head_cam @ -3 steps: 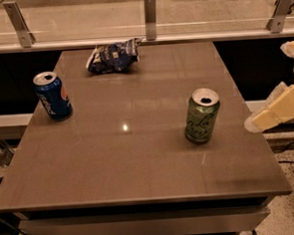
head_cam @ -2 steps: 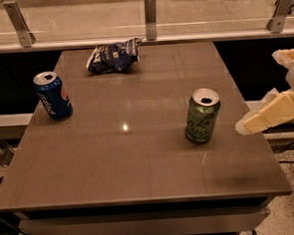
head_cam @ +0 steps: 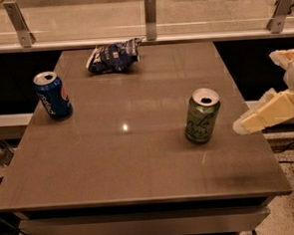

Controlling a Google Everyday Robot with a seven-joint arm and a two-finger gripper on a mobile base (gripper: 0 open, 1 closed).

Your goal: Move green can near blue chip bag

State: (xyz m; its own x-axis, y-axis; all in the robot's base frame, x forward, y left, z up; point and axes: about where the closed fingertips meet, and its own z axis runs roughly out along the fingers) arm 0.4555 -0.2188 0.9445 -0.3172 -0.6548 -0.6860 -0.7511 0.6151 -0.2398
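The green can (head_cam: 202, 116) stands upright on the right half of the brown table (head_cam: 139, 155), its silver top open. The blue chip bag (head_cam: 112, 57) lies crumpled at the table's far edge, left of centre, well away from the can. My gripper (head_cam: 257, 90) comes in from the right edge of the view, just right of the can and apart from it. Its pale fingers (head_cam: 266, 114) are spread and hold nothing.
A blue Pepsi can (head_cam: 53, 95) stands upright near the table's left edge. A glass railing with metal posts (head_cam: 150, 9) runs behind the table. The table's right edge lies just under the gripper.
The gripper has moved left, closer to the green can. The cans and the bag have not moved.
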